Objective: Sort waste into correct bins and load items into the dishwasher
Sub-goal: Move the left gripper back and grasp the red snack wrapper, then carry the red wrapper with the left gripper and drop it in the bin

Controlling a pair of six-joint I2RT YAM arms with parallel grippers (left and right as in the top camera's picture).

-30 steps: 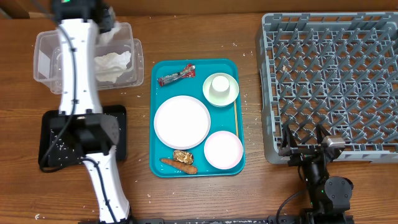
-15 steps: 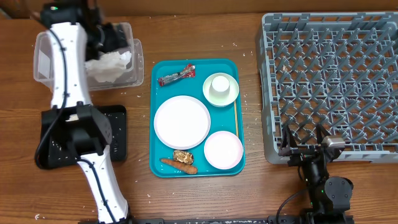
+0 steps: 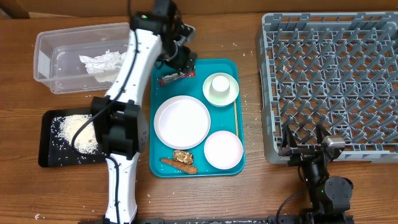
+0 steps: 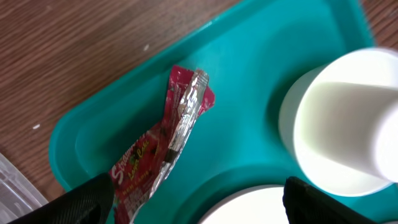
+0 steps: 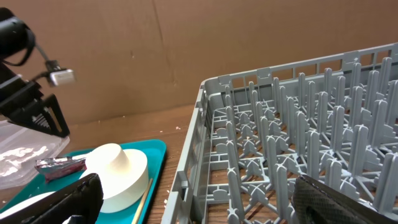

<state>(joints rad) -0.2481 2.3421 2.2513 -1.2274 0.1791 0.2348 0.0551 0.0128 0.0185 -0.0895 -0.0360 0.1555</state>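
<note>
Over the teal tray [image 4: 261, 56] the left gripper [image 4: 202, 198] hovers, jaws spread wide astride the red wrapper [image 4: 166, 146], seemingly to pinch it, while the right gripper [image 3: 305, 144] rests released.

A teal tray [image 3: 219, 117] lies mid-table on the wooden table [image 3: 205, 199], its long sides running near to far. A thin wooden stick [image 3: 236, 118] lies inside its right rim, parallel to that edge. Brown cardboard [image 5: 155, 56] stands behind the table's far side.
</note>
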